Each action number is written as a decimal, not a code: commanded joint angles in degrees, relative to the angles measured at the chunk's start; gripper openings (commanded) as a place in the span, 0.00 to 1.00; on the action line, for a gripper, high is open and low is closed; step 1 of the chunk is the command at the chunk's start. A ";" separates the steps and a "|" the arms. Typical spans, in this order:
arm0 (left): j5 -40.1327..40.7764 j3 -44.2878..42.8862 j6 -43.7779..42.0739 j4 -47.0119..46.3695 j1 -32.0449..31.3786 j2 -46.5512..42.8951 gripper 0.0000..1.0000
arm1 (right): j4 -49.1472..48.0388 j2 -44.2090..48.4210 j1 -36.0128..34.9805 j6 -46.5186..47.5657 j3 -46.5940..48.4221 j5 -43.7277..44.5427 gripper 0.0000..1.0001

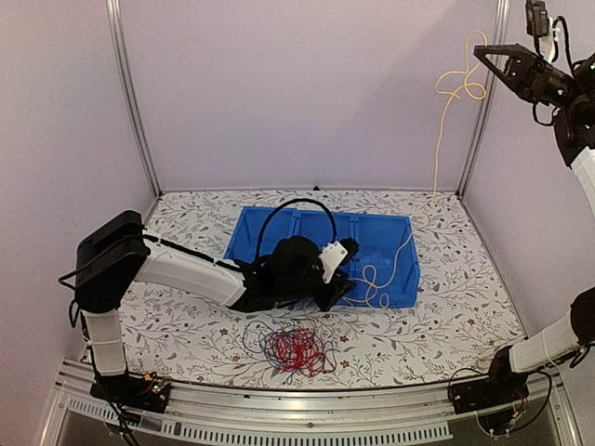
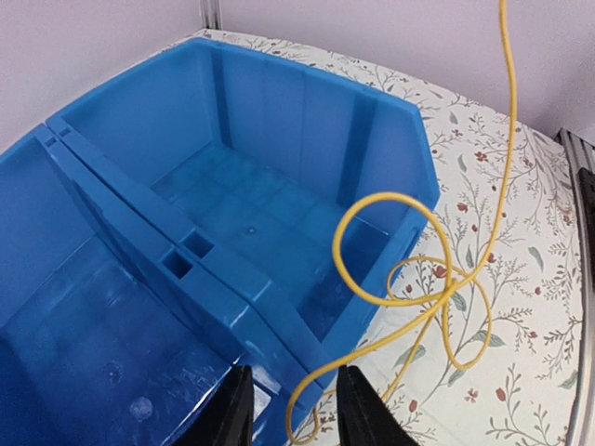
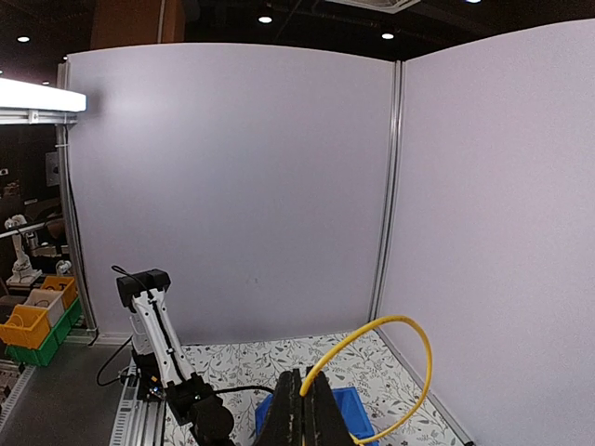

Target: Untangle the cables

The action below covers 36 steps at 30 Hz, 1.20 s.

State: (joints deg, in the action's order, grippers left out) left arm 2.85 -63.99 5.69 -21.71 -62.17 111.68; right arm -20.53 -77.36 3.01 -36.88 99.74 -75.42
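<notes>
Pincers: right pincer clenched on yellow cable, raised high by right wall | cable hangs down, loops over blue bin right end and tabletop | left pincer released, fingers either side of cable at bin front | red and dark blue cables tangled on tabletop near bin

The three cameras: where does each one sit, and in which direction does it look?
Top external: above and behind the arms, looking down at the table, bin and cable pile; left arm and right arm show.
Left wrist: low beside the bin, looking into it and at the yellow cable; own fingers at the bottom.
Right wrist: raised high, looking across at the walls; own fingers shut on the yellow cable, left arm below.
Shared: all three show the yellow cable.
</notes>
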 commanded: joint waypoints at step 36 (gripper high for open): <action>21.21 37.65 34.08 19.65 -6.20 -30.08 0.00 | 18.69 -5.10 13.43 15.24 19.01 15.99 0.00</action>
State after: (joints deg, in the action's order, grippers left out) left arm 20.49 -25.34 38.70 -3.95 -66.19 81.58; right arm -4.80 -83.96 16.21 -25.78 118.17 -61.39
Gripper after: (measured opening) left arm 0.001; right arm 0.017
